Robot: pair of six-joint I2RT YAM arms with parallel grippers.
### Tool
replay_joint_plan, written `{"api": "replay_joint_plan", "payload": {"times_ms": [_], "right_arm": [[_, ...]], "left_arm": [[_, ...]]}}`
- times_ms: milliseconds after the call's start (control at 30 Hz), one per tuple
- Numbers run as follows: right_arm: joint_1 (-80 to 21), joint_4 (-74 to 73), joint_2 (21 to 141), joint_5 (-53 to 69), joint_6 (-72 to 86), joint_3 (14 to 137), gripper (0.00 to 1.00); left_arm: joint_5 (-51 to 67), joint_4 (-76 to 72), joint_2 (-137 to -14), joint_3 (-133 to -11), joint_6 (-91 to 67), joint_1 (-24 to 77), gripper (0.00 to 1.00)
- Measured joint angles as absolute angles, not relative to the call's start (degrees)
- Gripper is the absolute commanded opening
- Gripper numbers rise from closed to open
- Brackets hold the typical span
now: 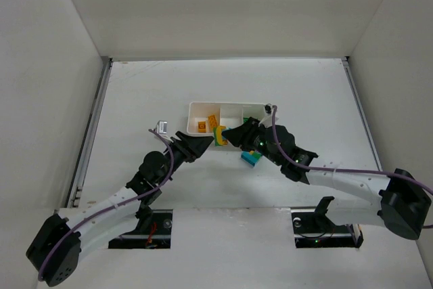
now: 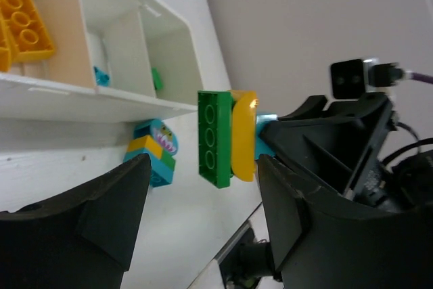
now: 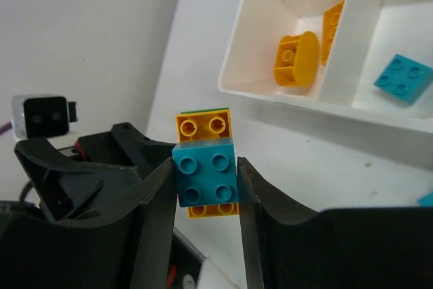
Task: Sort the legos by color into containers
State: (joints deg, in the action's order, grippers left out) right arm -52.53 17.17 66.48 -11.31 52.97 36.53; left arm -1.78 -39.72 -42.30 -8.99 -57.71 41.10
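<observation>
The right gripper (image 3: 205, 191) is clenched on one clump of three studded plastic bricks (image 2: 226, 137), green, yellow and cyan, just in front of the low white three-compartment plastic tray (image 2: 101, 105). The left gripper (image 1: 200, 145) faces it, released, with its jaws apart. Two yellow pieces (image 3: 298, 59) show in the left compartment and one cyan brick (image 3: 402, 78) in the middle. A second clump (image 2: 153, 157), printed with teeth, lies beside the tray.

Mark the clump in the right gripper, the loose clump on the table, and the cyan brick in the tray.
held clump (image 3: 205, 170), right wrist view, on its cyan brick's studded face.
loose clump (image 2: 162, 141), left wrist view, on its printed cyan face.
cyan brick (image 3: 402, 78), right wrist view, on its studded top.
</observation>
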Motion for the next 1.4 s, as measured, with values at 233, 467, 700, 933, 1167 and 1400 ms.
{"api": "replay_joint_plan", "payload": {"times_ms": [233, 467, 700, 933, 1167, 1400], "right_arm": [[-50.54, 28.32, 69.93, -5.54, 63.02, 33.21, 0.27], [-48.88, 38.89, 73.45, -0.78, 71.33, 30.44, 0.28], [-47.97, 47.13, 77.62, 2.33, 76.86, 29.93, 0.28], [-47.86, 53.41, 81.23, 4.16, 80.16, 29.91, 0.28], [-46.54, 56.03, 81.8, 5.48, 81.3, 29.08, 0.28], [-44.05, 57.12, 79.81, 8.03, 81.23, 26.15, 0.28]], "left_arm": [[-2.02, -51.4, -47.09, -8.99, -59.02, 41.32, 0.63], [-2.07, -56.82, -51.7, -8.99, -59.44, 41.54, 0.6], [-2.22, -57.82, -51.94, -8.99, -59.51, 40.84, 0.52], [-2.22, -58.24, -52.42, -9.04, -59.79, 40.73, 0.36], [-1.87, -58.52, -52.31, -9.17, -60.6, 40.49, 0.21], [-0.38, -56.16, -50.0, -9.17, -60.36, 39.46, 0.16]]}}
